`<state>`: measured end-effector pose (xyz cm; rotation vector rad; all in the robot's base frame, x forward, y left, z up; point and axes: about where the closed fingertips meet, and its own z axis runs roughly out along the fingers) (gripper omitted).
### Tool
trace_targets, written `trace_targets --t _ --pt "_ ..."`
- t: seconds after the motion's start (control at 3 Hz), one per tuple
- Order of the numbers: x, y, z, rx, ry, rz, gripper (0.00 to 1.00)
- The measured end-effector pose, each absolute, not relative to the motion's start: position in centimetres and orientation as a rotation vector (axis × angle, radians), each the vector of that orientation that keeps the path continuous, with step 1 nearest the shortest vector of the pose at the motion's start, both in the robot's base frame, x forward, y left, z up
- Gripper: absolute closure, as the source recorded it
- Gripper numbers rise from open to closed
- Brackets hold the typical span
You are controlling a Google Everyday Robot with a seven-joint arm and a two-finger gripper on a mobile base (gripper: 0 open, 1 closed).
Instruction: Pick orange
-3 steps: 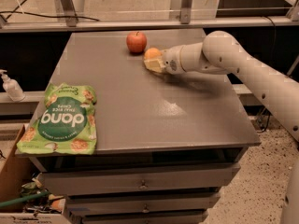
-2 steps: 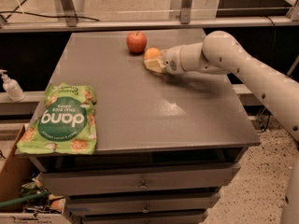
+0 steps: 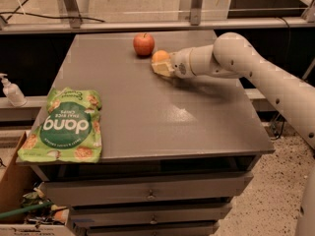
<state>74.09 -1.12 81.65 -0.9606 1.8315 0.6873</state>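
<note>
Beside apple (image 3: 143, 44) on tbl (image 3: 147, 127), gripper (image 3: 162, 66) against orange (image 3: 158, 56); grip state can't tell.

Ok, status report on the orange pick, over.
Gripper at far side of table, up against the orange. Red apple beside the orange, apart from it. Dang chips bag at near corner, out of the way.

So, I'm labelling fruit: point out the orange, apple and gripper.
orange (image 3: 159, 56): camera view, its visible top.
apple (image 3: 143, 44): camera view, its red middle.
gripper (image 3: 160, 67): camera view, its tip, at the orange.

High frontal view; pincer (image 3: 163, 68) at orange (image 3: 160, 56)
</note>
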Motion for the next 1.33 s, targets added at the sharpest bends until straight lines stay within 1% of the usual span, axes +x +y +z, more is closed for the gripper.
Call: trace_targets --t 0.67,1.0,1.33 --pt "74.09 -1.1 81.76 -0.961 1.832 0.688 0.13" --pt "74.09 -1.09 81.78 -0.961 1.831 0.688 0.0" --pt "74.09 -1.08 81.78 -0.961 1.831 0.688 0.0"
